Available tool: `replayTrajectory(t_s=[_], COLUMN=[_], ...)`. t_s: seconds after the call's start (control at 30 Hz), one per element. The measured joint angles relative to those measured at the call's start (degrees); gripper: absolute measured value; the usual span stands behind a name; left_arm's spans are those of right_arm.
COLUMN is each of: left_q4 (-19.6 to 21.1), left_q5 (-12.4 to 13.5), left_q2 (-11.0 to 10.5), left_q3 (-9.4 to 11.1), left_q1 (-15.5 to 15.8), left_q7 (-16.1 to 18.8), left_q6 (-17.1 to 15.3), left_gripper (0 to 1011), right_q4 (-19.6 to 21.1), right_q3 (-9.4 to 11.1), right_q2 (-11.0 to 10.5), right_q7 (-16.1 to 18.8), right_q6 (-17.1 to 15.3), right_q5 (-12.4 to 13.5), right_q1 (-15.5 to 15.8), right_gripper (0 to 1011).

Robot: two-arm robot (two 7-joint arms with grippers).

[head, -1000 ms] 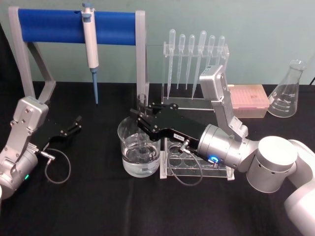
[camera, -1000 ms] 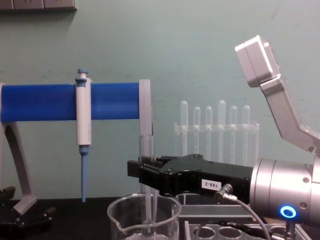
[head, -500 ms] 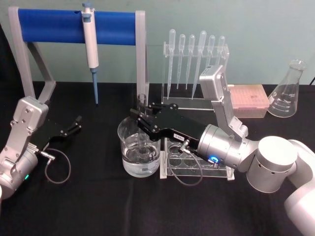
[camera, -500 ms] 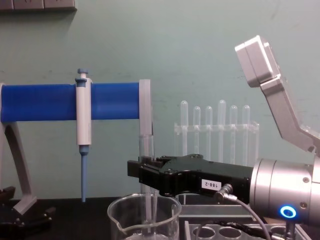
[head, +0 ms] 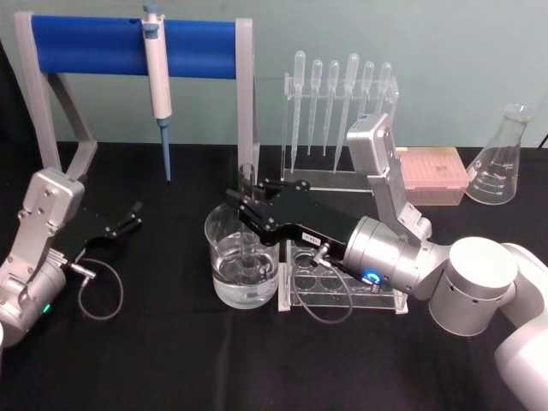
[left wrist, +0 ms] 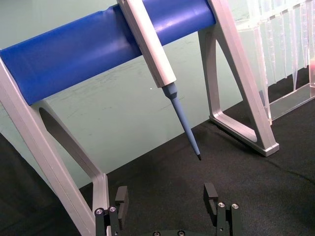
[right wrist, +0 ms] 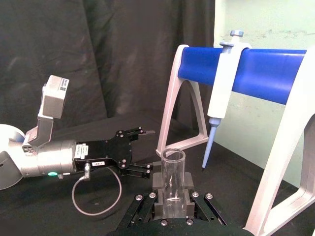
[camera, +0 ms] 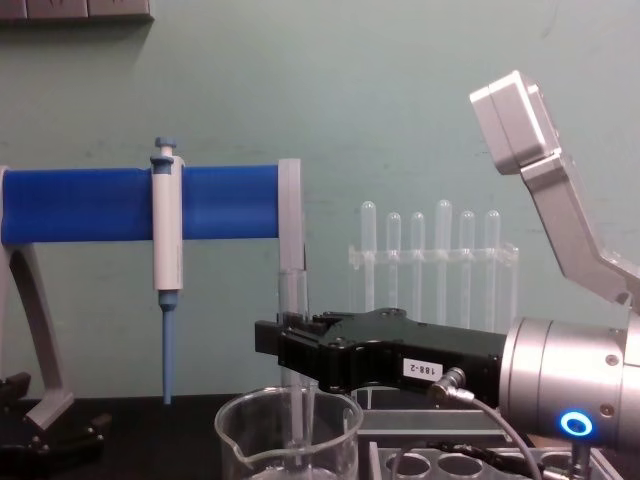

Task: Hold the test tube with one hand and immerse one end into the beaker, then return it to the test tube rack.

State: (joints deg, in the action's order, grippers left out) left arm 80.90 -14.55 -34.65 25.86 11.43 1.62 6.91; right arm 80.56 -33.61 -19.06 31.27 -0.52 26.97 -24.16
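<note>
My right gripper (head: 246, 208) is shut on the test tube (head: 247, 180), a clear glass tube held upright with its open rim above the fingers. The tube's lower part reaches down inside the beaker (head: 217, 248), a wide clear beaker holding water at the table's middle. From the chest, the test tube (camera: 292, 288) rises above the gripper (camera: 288, 345) and its lower length shows through the beaker (camera: 240, 425) wall. The right wrist view looks down onto the tube (right wrist: 173, 172) between the fingers. My left gripper (head: 130, 217) rests open at the left, apart from both.
A white-and-blue pipettor (head: 157, 77) hangs on the blue-barred stand (head: 86, 44) at the back left. Behind the beaker stands a rack of plastic pipettes (head: 338, 103). A clear rack with round holes (head: 342, 287) lies under my right arm. A flask (head: 498, 158) and pink box (head: 432, 171) stand at the right.
</note>
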Motion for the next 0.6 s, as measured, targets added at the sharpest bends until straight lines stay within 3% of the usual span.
replayTrajectory(t_s=[0.6], left_q4=[0.0], left_q5=[0.0], left_q2=[0.0], left_q3=[0.0], left_q1=[0.0], left_q7=[0.0], left_q6=[0.0], left_gripper=[1000], right_q4=[0.0], right_q3=[0.0], right_q2=[0.0], right_q7=[0.0], right_q6=[0.0], right_q5=[0.0], right_q1=[0.0], right_gripper=[225])
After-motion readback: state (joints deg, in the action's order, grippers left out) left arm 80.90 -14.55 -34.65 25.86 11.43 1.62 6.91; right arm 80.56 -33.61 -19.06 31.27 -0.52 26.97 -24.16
